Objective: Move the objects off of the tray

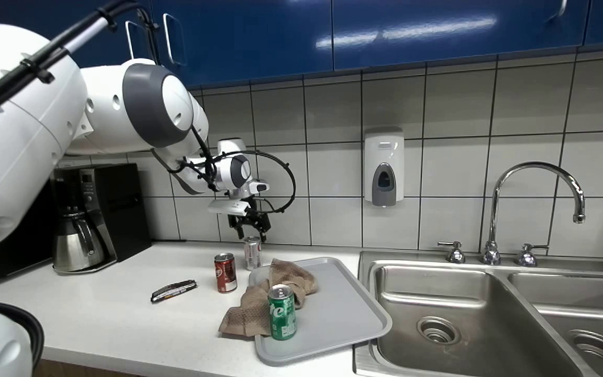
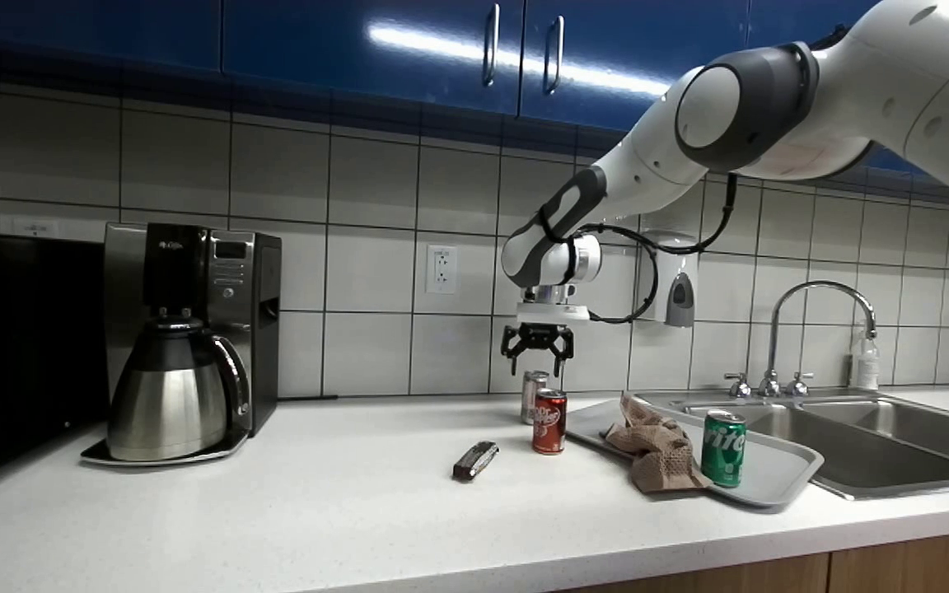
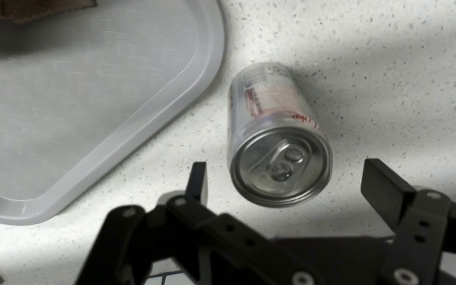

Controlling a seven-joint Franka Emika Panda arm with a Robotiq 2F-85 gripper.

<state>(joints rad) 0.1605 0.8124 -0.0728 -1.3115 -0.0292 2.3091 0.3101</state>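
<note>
Apparently, half is done: the silver can (image 3: 277,134) and red can (image 2: 549,422) are set on the desk (image 1: 139,324), off the tray (image 1: 338,303), from which the green can (image 1: 282,312) and partly overhanging cloth (image 1: 257,306) must yet be taken. Above the silver can, the hand (image 2: 535,368) is spread wide, nothing held.

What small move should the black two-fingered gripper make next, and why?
Raising the gripper straight up seems best: its open jaws stand clear of the silver metal can, already off the grey plastic tray, where the green metal can stands.
</note>
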